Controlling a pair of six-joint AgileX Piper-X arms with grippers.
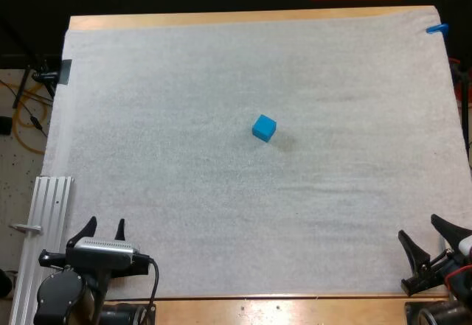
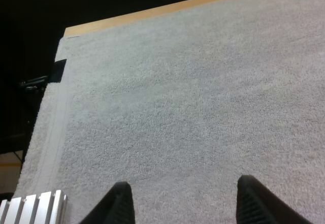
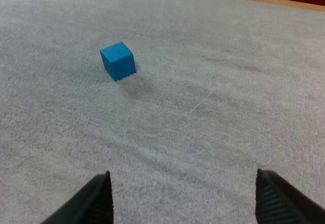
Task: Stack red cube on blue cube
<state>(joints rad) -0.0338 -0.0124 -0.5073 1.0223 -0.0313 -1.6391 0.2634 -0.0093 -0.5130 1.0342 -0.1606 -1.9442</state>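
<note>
Bright blue cube (image 1: 264, 127) sits alone on the white fleecy mat (image 1: 184, 119), a little to the right of the mat's middle in the high view. It rests flat and is turned so that one of its corners faces the near edge. The mat covers most of the light wooden table (image 1: 221, 19), whose bare strip shows along the far side.

The left end effector (image 1: 105, 229) hangs at the near left corner of the mat, its two black fingers spread apart with nothing between them. Its wrist view shows the same gap (image 2: 185, 203) over bare mat. A ribbed aluminium rail (image 1: 48, 214) lies just beside it along the mat's left edge.

The right end effector (image 1: 428, 235) sits at the near right corner, fingers likewise wide apart and holding nothing. From its wrist view (image 3: 183, 198) the blue cube (image 3: 118, 60) lies well ahead of the fingertips, apart from both.
</note>
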